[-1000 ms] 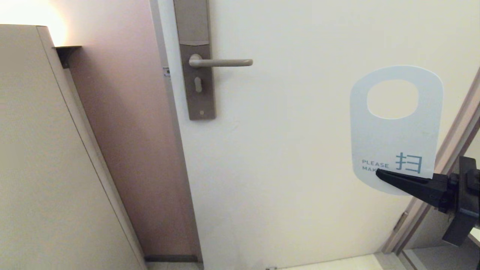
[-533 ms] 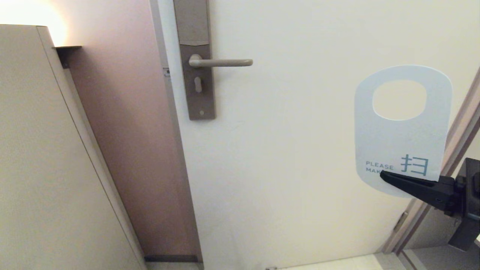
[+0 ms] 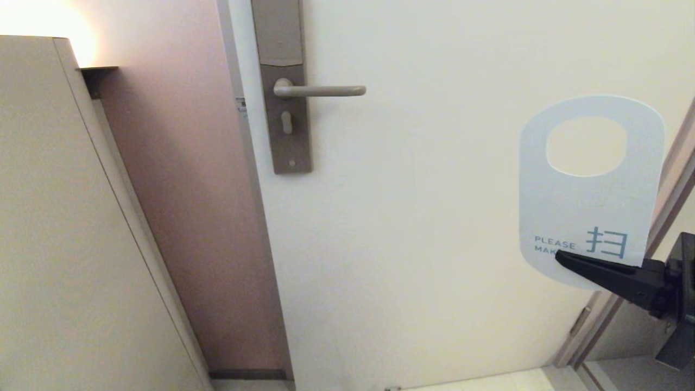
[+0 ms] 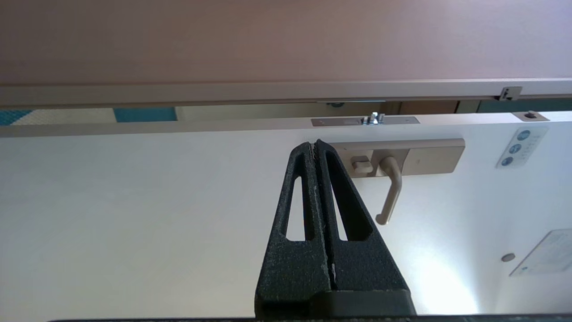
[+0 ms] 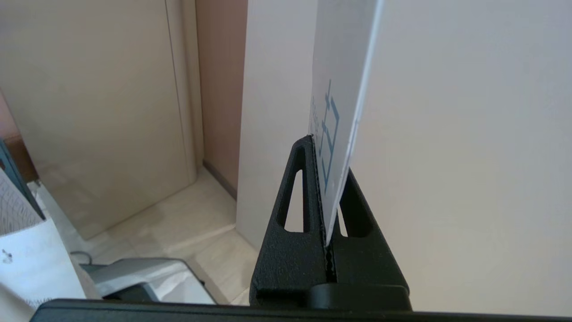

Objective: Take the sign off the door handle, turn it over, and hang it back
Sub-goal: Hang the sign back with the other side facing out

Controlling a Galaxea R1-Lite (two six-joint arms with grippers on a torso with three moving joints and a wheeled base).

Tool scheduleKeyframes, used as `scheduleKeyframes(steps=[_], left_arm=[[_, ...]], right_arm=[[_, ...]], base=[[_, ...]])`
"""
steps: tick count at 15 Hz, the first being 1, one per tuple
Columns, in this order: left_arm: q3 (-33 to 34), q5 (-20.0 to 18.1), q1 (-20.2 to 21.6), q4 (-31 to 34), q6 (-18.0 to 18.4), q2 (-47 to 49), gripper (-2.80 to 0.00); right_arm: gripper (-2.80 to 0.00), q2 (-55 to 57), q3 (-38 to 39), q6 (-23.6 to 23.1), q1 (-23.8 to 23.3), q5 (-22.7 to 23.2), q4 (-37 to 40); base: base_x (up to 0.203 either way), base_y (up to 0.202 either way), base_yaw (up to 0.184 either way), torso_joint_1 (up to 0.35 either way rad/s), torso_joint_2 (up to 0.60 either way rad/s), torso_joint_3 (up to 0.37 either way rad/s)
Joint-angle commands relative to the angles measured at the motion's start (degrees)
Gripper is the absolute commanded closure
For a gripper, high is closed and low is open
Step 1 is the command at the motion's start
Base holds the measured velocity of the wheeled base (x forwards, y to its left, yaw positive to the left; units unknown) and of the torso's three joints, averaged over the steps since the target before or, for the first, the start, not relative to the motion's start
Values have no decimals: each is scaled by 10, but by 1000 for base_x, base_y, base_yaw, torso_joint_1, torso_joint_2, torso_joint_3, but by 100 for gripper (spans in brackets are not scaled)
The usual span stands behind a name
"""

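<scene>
While the right gripper [image 3: 570, 259] pinches the sign [image 3: 589, 201] clear of the bare door handle [image 3: 320, 90], white face apparently outward, flipping and rehanging remain.

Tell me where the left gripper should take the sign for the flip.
Probably the sign's bare left edge, below the oval hole, coming from the left. The right gripper pinches its bottom, and the card stands upright, white face toward the head camera.
</scene>
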Motion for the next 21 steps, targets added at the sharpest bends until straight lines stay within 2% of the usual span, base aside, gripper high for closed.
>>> scheduleKeyframes(steps=[1,9,10,11,12,13,17,21], left_arm=[[0,0,1,0,-5,-5,0],[0,0,1,0,-4,-7,0],[0,0,2,0,-1,-7,0],[0,-1,2,-1,17,-7,0],[-1,-2,2,0,50,-7,0],[-1,-4,2,1,107,-8,0],[-1,-4,0,-6,389,-8,0],[-1,-14,-2,-60,583,-10,0]], right_arm=[[0,1,8,0,0,2,-2],[0,-1,12,0,1,2,-2],[0,-1,12,0,0,2,-2],[0,-1,13,0,1,2,-2],[0,-1,13,-1,1,2,-2],[0,-1,15,-1,1,2,-2],[0,-1,22,-5,0,2,-2],[0,-1,22,-5,1,2,-2]], base=[[0,0,0,0,0,0],[0,0,0,0,0,0],[0,0,0,0,0,0],[0,0,0,0,0,0],[0,0,0,0,0,0],[0,0,0,0,0,0],[0,0,0,0,0,0],[0,0,0,0,0,0]])
